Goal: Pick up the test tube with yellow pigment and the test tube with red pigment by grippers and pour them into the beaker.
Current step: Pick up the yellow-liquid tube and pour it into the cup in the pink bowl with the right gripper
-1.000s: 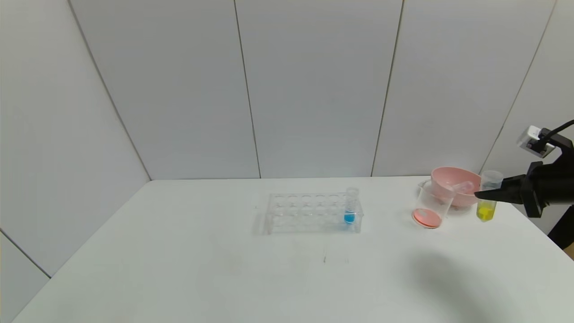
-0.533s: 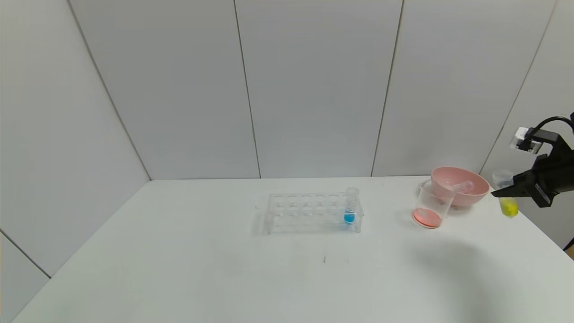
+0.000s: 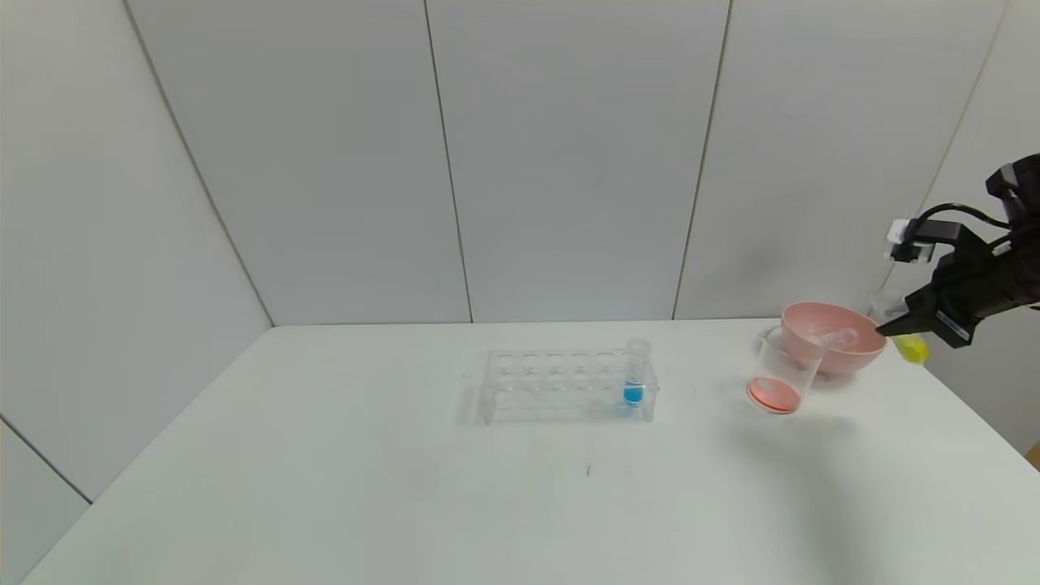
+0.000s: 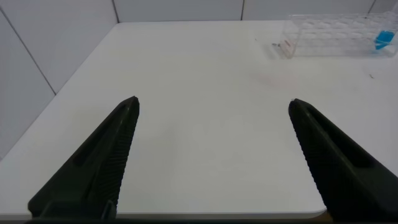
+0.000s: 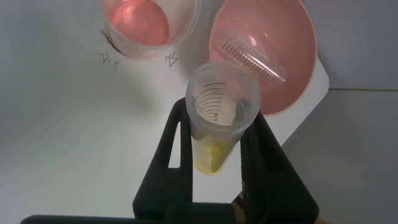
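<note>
- Head view: the right gripper [image 3: 881, 331] holds the test tube with yellow pigment [image 3: 912, 348] aloft at the desk's [image 3: 406, 487] far right edge, to the right of the pink bowl [image 3: 837, 337], probably lifted for carrying to the clear beaker [image 3: 780, 375], whose bottom shows red. A clear rack [image 3: 565, 386] keeps a blue tube [image 3: 635, 375] upright.
- Left wrist view: the left gripper [image 4: 214, 155] hangs idle over bare desk, jaws wide apart.
- Right wrist view: black jaws clamp the tube's smooth, graduated wall just below its round rim; another clear tube [image 5: 252, 55] lies in the glossy bowl.

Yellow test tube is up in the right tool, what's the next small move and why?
Probably carry it toward the beaker: the right tool grips the yellow test tube tilted beside the pink bowl, not yet above the beaker's mouth.
</note>
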`<state>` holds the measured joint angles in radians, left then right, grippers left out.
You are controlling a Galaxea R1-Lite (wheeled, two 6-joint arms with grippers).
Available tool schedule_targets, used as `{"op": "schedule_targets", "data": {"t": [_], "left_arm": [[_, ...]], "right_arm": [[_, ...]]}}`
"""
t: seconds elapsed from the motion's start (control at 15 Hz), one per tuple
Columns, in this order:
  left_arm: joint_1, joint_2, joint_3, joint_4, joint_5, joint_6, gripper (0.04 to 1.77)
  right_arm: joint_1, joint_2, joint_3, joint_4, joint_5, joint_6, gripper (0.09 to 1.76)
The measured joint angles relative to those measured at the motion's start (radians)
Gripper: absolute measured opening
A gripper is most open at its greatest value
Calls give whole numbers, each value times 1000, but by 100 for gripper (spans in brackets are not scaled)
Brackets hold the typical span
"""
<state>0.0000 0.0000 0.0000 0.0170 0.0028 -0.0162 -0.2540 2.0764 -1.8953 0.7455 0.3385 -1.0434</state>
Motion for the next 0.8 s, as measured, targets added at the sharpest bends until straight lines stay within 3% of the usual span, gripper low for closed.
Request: {"op": "schedule_targets", "data": {"t": [0.27, 0.4, 0.8], "left_arm": [[0, 0, 0, 0, 0, 0, 172], [0, 0, 0, 0, 0, 0, 172], [0, 0, 0, 0, 0, 0, 172]], "right_arm": [[49, 58, -95, 14, -89, -47, 50], [89, 68, -103, 6, -179, -60, 50], [182, 83, -105, -27, -298, -62, 50]]}}
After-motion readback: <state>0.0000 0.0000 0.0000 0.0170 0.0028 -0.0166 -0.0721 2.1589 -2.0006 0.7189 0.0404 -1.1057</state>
